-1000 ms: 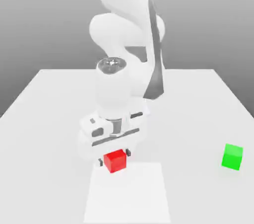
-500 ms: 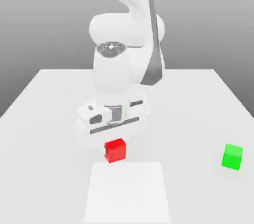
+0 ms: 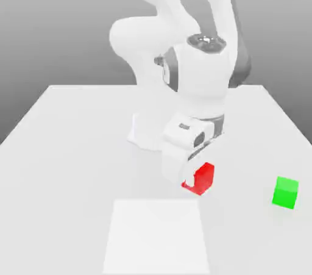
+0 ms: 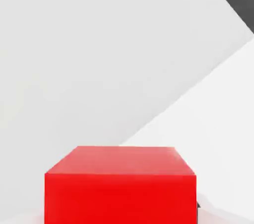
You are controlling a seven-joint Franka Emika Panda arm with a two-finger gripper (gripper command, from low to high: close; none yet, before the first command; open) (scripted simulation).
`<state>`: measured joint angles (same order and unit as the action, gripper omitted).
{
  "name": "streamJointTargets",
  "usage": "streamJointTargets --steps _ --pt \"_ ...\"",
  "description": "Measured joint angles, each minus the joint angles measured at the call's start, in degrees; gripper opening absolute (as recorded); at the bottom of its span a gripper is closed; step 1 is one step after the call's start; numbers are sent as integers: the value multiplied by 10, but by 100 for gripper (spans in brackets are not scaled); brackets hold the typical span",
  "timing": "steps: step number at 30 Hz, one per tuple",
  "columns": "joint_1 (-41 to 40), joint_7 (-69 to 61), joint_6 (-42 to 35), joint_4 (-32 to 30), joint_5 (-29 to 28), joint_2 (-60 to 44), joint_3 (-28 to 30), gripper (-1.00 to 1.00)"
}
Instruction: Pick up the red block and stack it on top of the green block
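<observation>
1 red block (image 3: 202, 178) | glossy cube, plain faces | tool (image 3: 194, 183) clamped on it, off table

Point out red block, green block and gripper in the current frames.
red block (image 3: 203, 177): exterior view, on its visible side face.
green block (image 3: 286, 192): exterior view, on its front face.
gripper (image 3: 194, 181): exterior view, at the fingertips, shut on the red block.

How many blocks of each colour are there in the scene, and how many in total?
Red block: 1, held in the gripper above the table
Green block: 1, on the table
Total: 2 blocks
</observation>
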<state>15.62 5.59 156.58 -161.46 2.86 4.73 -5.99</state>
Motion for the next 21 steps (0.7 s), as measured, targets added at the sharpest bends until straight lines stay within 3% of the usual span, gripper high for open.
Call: streamJointTargets --steps 12,17,18,21 --pt "186 -11 -50 95 -26 -45 -80 -100" --pt "198 26 25 106 -79 -132 -55 -100" --pt "202 33 41 107 -89 -150 -50 100" --pt "202 33 41 107 -89 -150 -50 100"
